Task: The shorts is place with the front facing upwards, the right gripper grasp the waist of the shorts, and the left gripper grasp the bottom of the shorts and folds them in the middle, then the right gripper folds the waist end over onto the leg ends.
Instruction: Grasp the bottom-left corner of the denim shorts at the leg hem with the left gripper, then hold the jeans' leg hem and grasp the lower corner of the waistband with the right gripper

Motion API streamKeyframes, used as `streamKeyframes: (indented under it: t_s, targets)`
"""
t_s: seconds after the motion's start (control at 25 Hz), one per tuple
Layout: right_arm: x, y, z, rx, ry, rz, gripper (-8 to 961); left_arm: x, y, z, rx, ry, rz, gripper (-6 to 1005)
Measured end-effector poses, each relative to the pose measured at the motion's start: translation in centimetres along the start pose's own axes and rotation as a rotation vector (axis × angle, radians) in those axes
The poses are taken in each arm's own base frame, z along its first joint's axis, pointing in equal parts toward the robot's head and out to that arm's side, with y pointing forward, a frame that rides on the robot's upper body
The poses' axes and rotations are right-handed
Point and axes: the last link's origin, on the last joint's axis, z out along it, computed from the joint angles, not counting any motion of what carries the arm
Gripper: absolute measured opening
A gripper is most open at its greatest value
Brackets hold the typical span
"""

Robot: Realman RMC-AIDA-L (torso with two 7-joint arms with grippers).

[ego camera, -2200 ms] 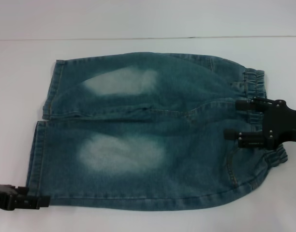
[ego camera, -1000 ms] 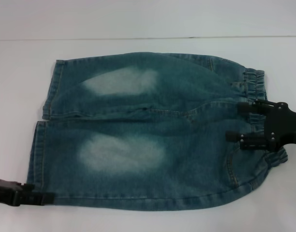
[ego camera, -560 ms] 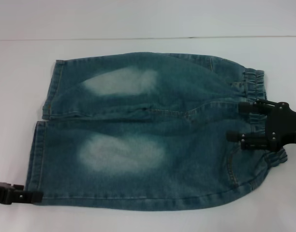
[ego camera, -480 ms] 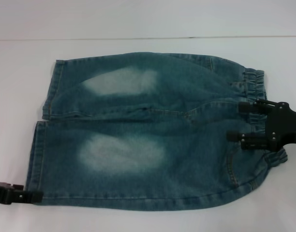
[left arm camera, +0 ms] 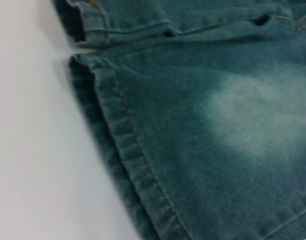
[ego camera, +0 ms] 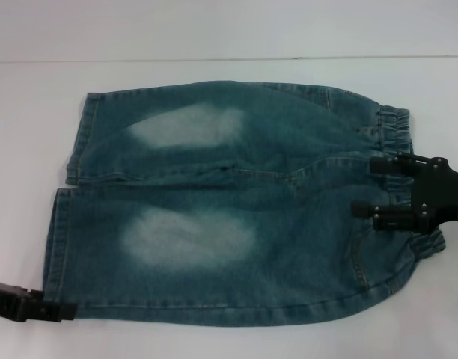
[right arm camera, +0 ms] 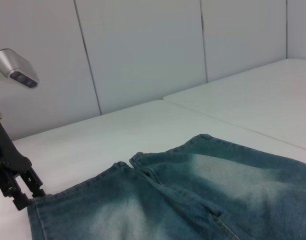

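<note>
Blue-green denim shorts (ego camera: 229,202) lie flat and front-up across a white table (ego camera: 214,30), waist to the right. The right gripper (ego camera: 367,185) spreads its fingers over the gathered waistband (ego camera: 397,127), hovering well above it. At the near-left hem corner (ego camera: 55,288), the left gripper (ego camera: 53,312) is still open at the fabric edge, ready to fold.

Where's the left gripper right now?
In the head view, the left gripper sits low on the robot's left, at the near corner of the shorts' leg hem.
</note>
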Motion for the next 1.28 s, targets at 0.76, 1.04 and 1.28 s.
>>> streamKeyframes:
  t_s: [0.76, 1.04, 1.28]
  targets:
    - [0.0, 0.0, 0.0, 0.003, -0.002, 0.001, 945, 1.0, -0.2, -0.2, 0.022, 0.015, 0.02, 672]
    - [0.0, 0.0, -0.1, 0.003, -0.002, 0.001, 944, 1.1, -0.3, -0.1, 0.012, 0.002, 0.022, 411]
    - [0.0, -0.1, -0.1, 0.006, -0.003, 0.001, 944, 1.3, -0.3, 0.5, 0.038, -0.044, 0.046, 253]
